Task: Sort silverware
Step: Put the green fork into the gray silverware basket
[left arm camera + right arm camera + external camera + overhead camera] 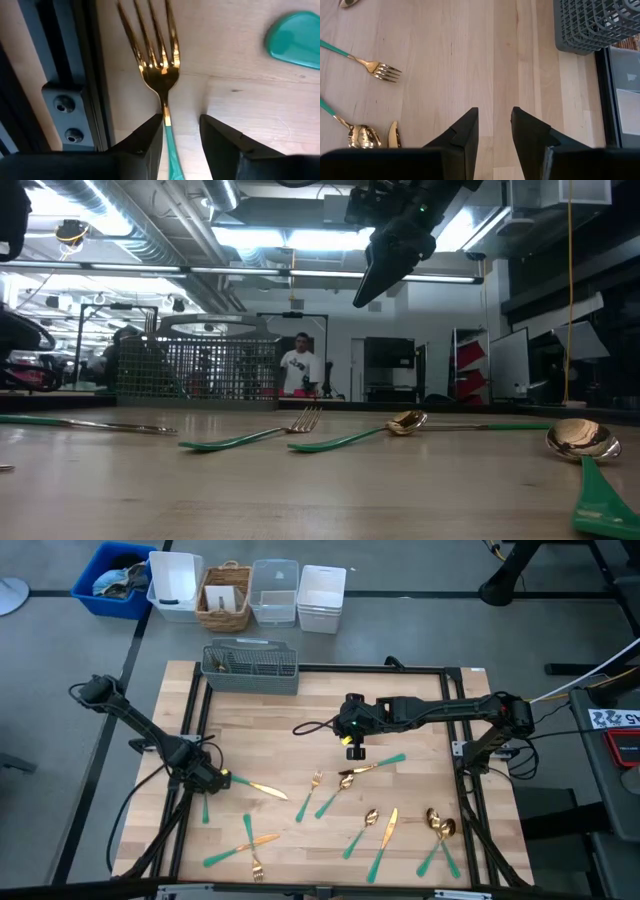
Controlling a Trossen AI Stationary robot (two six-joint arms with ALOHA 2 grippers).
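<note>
The silverware has gold heads and teal handles and lies scattered on the wooden table (300, 720). My left gripper (181, 120) stands open at the table's left edge, pointing down over a fork (157, 65). The fork lies flat, and its neck and handle run between the two fingers. In the high view only the fork's teal handle (205, 808) shows below my left gripper (205, 778). A knife (262, 788) lies just to the right, its handle end (295, 37) close by. My right gripper (355, 752) hangs open above the table's middle and holds nothing (494, 125). My left gripper comes at the fork from above, its fingers on either side of the neck (165, 107), where gold meets teal. One fingertip (155, 125) stands right against the neck. I cannot tell whether it touches. The fork lies flat on the wood.
A black frame rail (75, 75) runs close beside the fork. More forks, spoons and knives lie across the near half, such as a fork (315, 780), a spoon (370, 817) and a knife (388, 825). A grey wire caddy (250, 668) stands at the far edge, with bins beyond it.
</note>
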